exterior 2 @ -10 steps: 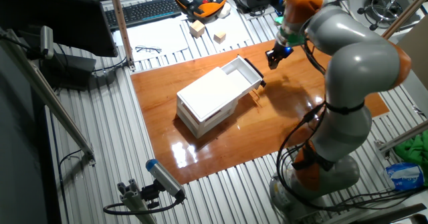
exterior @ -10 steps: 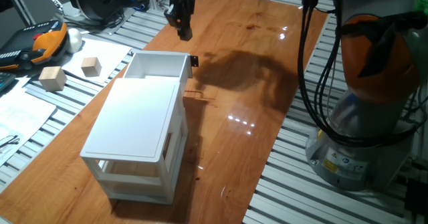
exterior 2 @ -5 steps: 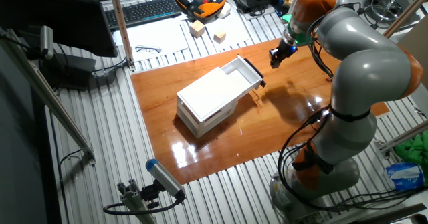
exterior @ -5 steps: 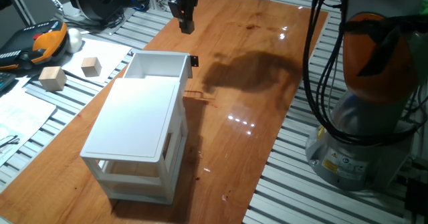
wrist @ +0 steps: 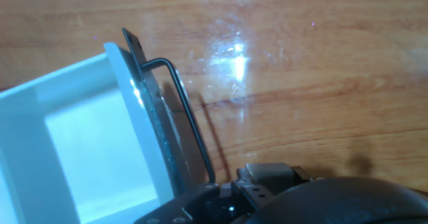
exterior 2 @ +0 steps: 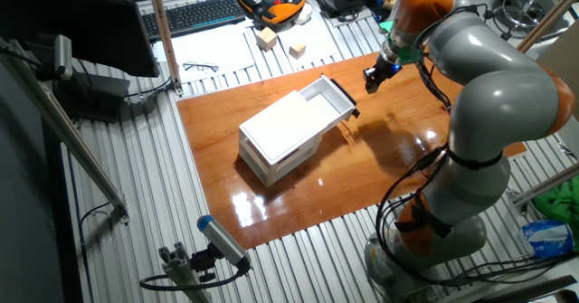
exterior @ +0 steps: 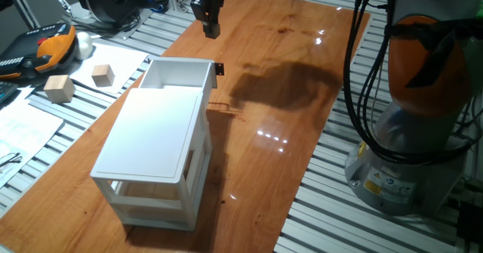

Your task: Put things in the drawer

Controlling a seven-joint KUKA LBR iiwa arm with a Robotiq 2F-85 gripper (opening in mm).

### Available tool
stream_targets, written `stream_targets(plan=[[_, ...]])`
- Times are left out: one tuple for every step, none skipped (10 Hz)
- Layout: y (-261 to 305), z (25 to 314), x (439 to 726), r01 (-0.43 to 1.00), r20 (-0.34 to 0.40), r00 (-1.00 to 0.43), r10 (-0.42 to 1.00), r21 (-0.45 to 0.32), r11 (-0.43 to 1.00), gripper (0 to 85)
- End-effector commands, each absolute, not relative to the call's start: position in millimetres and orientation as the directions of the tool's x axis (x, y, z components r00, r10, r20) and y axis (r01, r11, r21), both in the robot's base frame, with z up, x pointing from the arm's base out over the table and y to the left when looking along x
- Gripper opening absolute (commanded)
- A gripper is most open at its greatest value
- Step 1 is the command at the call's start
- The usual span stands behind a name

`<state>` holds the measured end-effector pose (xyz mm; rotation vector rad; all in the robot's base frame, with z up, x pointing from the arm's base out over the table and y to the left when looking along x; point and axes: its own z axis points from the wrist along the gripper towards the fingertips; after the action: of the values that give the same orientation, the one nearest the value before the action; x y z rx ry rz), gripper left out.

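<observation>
The white drawer [exterior: 178, 74] stands pulled out of the top of the white cabinet [exterior: 155, 143], its black knob [exterior: 219, 69] facing the gripper. My gripper [exterior: 210, 28] hangs above the wooden table just beyond the drawer's front, fingers a little apart, most likely with a small thing held between them. It also shows in the other fixed view [exterior 2: 371, 80], right of the drawer [exterior 2: 324, 99]. The hand view looks down on the drawer's front wall [wrist: 144, 110] and its white inside, which looks bare. The tiny tan cube is not visible in any view.
Two larger pale wooden blocks [exterior: 59, 88] [exterior: 103, 74] lie on paper left of the table. An orange-black device [exterior: 45, 47] and cables sit at the back left. The robot base [exterior: 423, 132] stands at the right.
The gripper rose and moved a little away from the drawer front between one second and half a second ago, then stayed still. The drawer has not moved.
</observation>
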<state>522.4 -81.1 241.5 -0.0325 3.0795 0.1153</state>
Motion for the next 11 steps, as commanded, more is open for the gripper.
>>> stream_targets(plan=[[-81.1,241.8,522.3,-0.031,-0.079,-0.997,-0.026,0.064,0.997,0.0],[-81.1,241.8,522.3,-0.042,-0.081,-0.996,-0.037,0.058,0.997,0.0],[-81.1,241.8,522.3,-0.050,-0.085,-0.995,-0.045,0.048,0.998,0.0],[-81.1,241.8,522.3,-0.056,-0.088,-0.995,-0.052,0.037,0.998,0.0],[-81.1,241.8,522.3,-0.066,-0.091,-0.994,-0.064,0.022,0.998,0.0],[-81.1,241.8,522.3,-0.071,-0.087,-0.994,-0.068,0.034,0.997,0.0],[-81.1,241.8,522.3,-0.086,-0.092,-0.992,-0.087,-0.011,0.996,0.0],[-81.1,241.8,522.3,-0.089,-0.094,-0.991,-0.092,-0.034,0.995,0.0],[-81.1,241.8,522.3,-0.095,-0.097,-0.990,-0.099,-0.049,0.994,0.0],[-81.1,241.8,522.3,-0.104,-0.096,-0.989,-0.109,-0.058,0.993,0.0],[-81.1,241.8,522.3,-0.116,-0.082,-0.989,-0.120,-0.053,0.992,0.0]])
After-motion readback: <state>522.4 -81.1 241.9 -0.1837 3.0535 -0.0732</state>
